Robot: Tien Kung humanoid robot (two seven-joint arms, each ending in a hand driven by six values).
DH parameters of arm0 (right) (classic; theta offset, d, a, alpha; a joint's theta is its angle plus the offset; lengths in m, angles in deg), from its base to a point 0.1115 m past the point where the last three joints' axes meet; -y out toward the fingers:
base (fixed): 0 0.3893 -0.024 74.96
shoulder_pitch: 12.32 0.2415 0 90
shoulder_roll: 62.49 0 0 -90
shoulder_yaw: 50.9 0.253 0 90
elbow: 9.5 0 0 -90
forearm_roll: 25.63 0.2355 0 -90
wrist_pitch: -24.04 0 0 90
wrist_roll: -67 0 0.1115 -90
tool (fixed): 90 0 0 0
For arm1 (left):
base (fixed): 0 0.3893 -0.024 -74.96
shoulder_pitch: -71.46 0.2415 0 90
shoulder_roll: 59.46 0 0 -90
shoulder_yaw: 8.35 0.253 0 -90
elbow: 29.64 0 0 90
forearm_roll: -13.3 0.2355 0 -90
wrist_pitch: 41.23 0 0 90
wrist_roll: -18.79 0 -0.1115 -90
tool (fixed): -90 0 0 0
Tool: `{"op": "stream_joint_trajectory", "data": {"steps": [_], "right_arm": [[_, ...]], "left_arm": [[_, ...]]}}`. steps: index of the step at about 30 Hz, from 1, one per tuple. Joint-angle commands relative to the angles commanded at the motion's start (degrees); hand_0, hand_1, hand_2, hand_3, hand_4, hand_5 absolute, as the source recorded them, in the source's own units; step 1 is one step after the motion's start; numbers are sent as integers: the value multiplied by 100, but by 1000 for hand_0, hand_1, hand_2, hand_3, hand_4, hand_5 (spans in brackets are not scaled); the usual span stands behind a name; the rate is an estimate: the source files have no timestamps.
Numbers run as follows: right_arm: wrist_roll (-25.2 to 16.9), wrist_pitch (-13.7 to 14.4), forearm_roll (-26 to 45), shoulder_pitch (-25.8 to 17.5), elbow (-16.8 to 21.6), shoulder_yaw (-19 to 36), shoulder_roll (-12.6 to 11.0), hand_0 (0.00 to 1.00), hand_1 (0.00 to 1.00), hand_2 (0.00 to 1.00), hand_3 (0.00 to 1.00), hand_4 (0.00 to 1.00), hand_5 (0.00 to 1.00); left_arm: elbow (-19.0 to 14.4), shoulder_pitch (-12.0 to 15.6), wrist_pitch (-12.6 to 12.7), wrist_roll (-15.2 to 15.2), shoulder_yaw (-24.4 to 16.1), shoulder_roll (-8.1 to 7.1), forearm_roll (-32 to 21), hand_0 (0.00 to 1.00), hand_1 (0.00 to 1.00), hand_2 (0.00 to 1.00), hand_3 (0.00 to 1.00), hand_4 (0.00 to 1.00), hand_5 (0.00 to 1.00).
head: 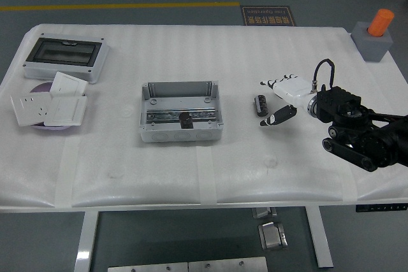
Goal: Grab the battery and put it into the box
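A grey open box (148, 95) stands mid-table. A black battery (186, 120) lies inside it, toward the front. A second black battery (260, 104) lies on the table to the right of the box. My right hand (272, 102) is white with black fingertips. It is just right of this second battery, open and holding nothing. Its fingers (275, 83) are behind the battery and its thumb (278, 117) is in front of it. I cannot tell if it touches the battery. The black right arm (357, 128) comes in from the right edge.
A grey enclosure with a clear window (64, 57) sits at the back left. White socket plates (48, 106) lie on a purple disc below it. A grey block with an orange cylinder (376, 35) stands at the far right corner.
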Motion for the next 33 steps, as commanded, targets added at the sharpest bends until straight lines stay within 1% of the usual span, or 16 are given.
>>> {"op": "stream_joint_trajectory", "data": {"steps": [2,3,8,9,14,15,25,33], "right_arm": [[-14,13,29,8,-64,0,23,998,830,871,998,998,588],[-18,24,40,13,-89,2,37,993,806,823,990,988,581],[-30,48,64,27,-182,28,119,993,806,823,990,988,581],[-33,34,54,24,-199,42,135,969,777,786,921,911,548],[-39,-54,-25,-3,-255,121,197,969,777,786,921,911,548],[-39,-66,-40,-7,-260,133,206,947,747,756,890,846,532],[-75,-223,-282,-71,-287,283,293,939,739,743,875,828,533],[-88,-228,-328,-77,-277,317,308,930,718,726,856,810,533]], "left_arm": [[0,-2,2,-3,2,1,-1,542,637,451,541,493,354],[0,-4,3,-6,13,1,-10,542,637,451,540,494,355],[0,-19,7,-21,64,3,-59,542,637,451,540,494,355],[0,-22,7,-25,71,3,-65,542,636,452,542,486,354],[0,-24,7,-18,20,-5,-11,542,636,452,542,486,354],[0,-22,7,-17,10,-6,-1,541,636,452,542,488,358],[0,-29,25,-69,28,-9,-23,541,636,452,542,490,365],[0,-36,31,-85,41,-12,-35,541,636,449,541,497,375]]}}
